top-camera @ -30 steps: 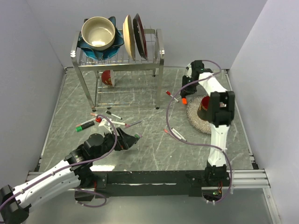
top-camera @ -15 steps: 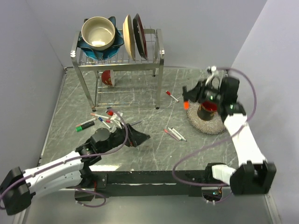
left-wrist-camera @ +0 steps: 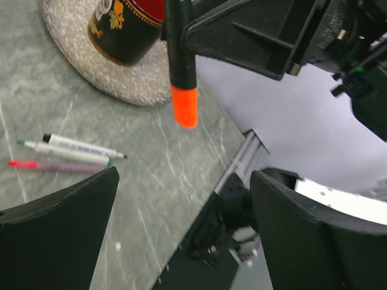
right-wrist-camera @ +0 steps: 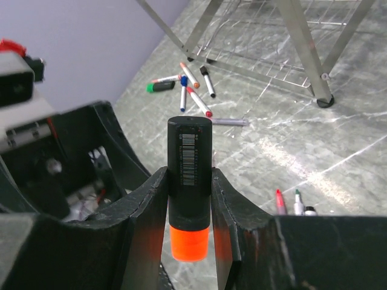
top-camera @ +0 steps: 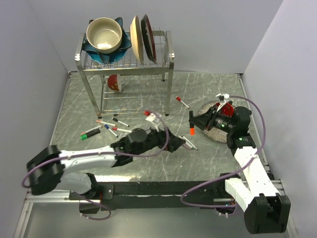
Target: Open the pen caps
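**Top, left-wrist and right-wrist views.** The right gripper (right-wrist-camera: 188, 181) was clamped on the barrel of a black marker (right-wrist-camera: 189, 154). Its fingers (right-wrist-camera: 147, 208) pressed against the marker's two sides, and a barcode label faced the wrist camera. The orange cap (right-wrist-camera: 188, 242) was on the marker. It pointed downward, clear of the fingers and above the grey marbled table (top-camera: 163, 171).

The left gripper (left-wrist-camera: 184, 181) had its jaws spread wide with nothing between them. Its fingertips (left-wrist-camera: 72, 211) pointed towards the capped end, and the cap was near them but not touching.

Three slim pens (left-wrist-camera: 72, 150) lay side by side on the table just beside the left gripper. Whether they were capped could not be told.

A scattered group of pens (top-camera: 113, 125) lay in front of the dish rack (top-camera: 94, 69), with a green marker (top-camera: 90, 133) at the group's left end. A red-capped pen (top-camera: 182, 102) lay alone near the rack's right leg.

Behind the right gripper, a black mug with a red interior (left-wrist-camera: 124, 27) stood on a round speckled mat (left-wrist-camera: 121, 84).

On the rack's upper shelf, a beige bowl (top-camera: 104, 34) sat inside a blue dish (top-camera: 124, 47). A cream plate (top-camera: 135, 32) and a dark red plate (top-camera: 147, 30) stood on edge beside them. A red cup (top-camera: 113, 82) sat on the lower shelf.
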`<state>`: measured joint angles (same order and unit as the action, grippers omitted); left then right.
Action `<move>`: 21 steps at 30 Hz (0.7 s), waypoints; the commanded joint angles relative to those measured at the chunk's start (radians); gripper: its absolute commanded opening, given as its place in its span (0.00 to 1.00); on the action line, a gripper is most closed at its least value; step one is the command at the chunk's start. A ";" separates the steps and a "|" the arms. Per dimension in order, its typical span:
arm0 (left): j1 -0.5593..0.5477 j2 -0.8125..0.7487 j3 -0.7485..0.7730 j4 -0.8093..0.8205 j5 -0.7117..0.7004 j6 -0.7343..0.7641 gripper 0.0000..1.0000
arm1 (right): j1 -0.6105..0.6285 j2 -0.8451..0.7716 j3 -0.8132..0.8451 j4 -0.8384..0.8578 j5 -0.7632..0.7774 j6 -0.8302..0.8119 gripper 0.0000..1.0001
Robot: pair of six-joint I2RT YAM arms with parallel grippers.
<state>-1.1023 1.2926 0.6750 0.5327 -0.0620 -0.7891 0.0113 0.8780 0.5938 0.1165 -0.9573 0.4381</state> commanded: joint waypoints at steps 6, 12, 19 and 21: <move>-0.037 0.227 0.224 0.046 -0.153 0.065 0.79 | 0.032 0.026 0.000 0.081 0.048 0.108 0.00; -0.042 0.298 0.271 0.020 -0.254 0.065 0.64 | 0.052 0.027 -0.008 0.087 0.057 0.108 0.00; -0.044 0.326 0.319 -0.043 -0.314 0.070 0.24 | 0.067 0.047 0.000 0.068 0.066 0.083 0.00; -0.042 0.312 0.311 -0.053 -0.309 0.074 0.04 | 0.067 0.044 0.001 0.060 0.072 0.070 0.00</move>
<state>-1.1500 1.6169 0.9543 0.4988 -0.3138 -0.7414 0.0696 0.9306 0.5842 0.1604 -0.8791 0.5282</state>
